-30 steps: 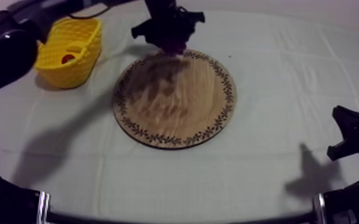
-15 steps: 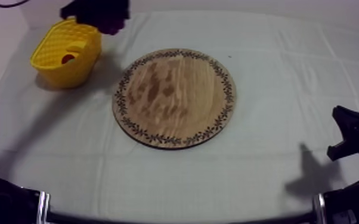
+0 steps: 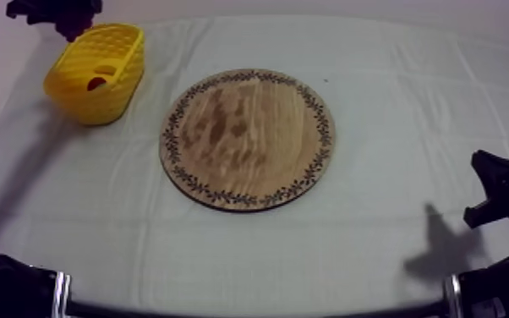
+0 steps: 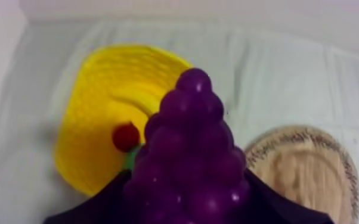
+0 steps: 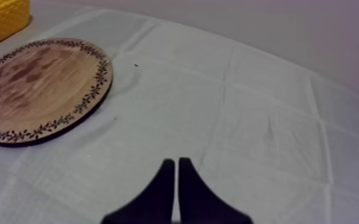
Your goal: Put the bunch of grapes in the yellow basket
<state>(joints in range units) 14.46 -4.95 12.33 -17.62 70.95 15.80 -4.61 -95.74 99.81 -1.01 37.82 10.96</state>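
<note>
While by the yellow basket (image 4: pixel 92 113), glossy purple bunch of grapes (image 4: pixel 191 158) in left pincer (image 3: pixel 57 13); right pincer (image 5: pixel 176 164) narrow.

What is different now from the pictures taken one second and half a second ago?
The left gripper, shut on the bunch of grapes, travelled from the far edge of the wooden board leftward to the yellow basket and now hangs near its far rim. The board, the basket and the resting, shut right gripper did not move.
</note>
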